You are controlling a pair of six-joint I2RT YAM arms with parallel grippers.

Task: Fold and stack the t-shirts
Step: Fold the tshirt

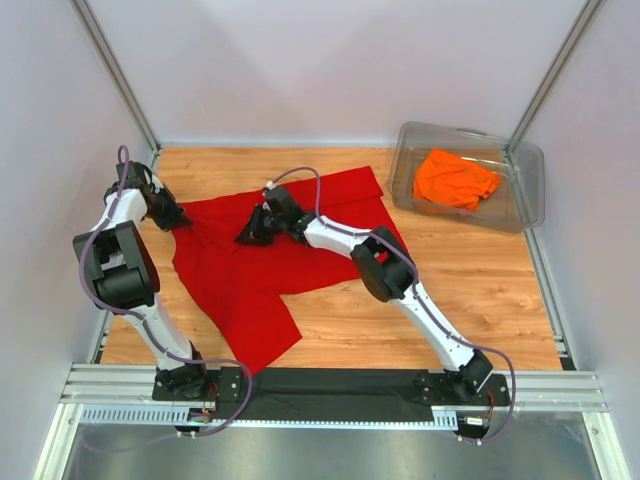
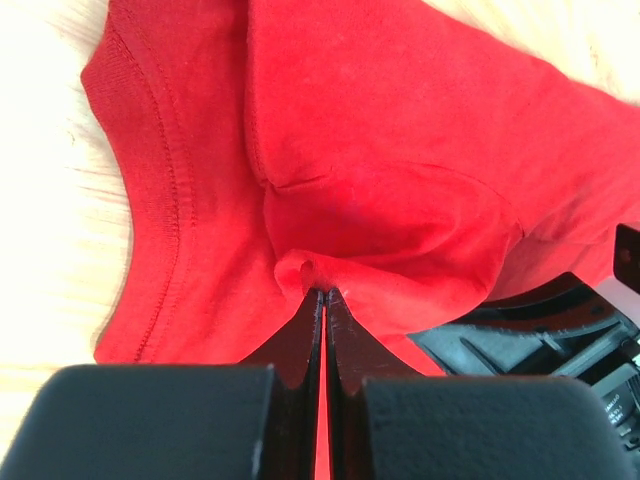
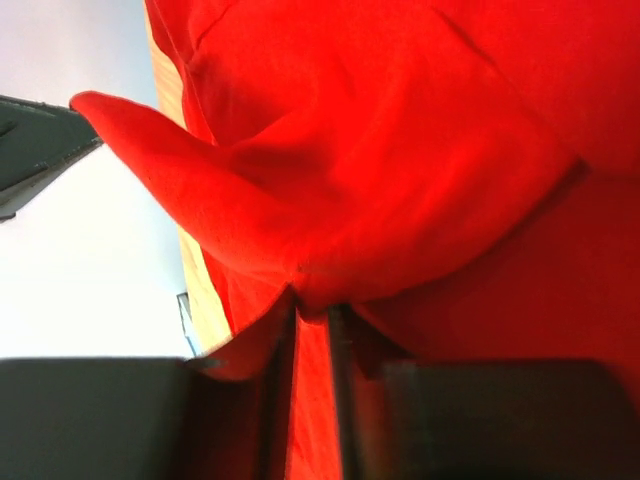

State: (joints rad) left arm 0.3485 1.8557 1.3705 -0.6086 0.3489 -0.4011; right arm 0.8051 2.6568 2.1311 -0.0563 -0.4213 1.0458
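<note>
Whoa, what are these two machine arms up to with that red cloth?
Two robot arms are working on a red t-shirt that lies spread but rumpled on the wooden table. The left tool is shut on a fold of cloth near the shirt's left edge, and the right tool pinches another fold near its middle. An orange t-shirt sits bunched in the clear bin at the far right. Nothing is folded or stacked yet.

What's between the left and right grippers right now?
Only red t-shirt cloth, which both pinch; the top external view shows it spanning left gripper to right gripper.
</note>
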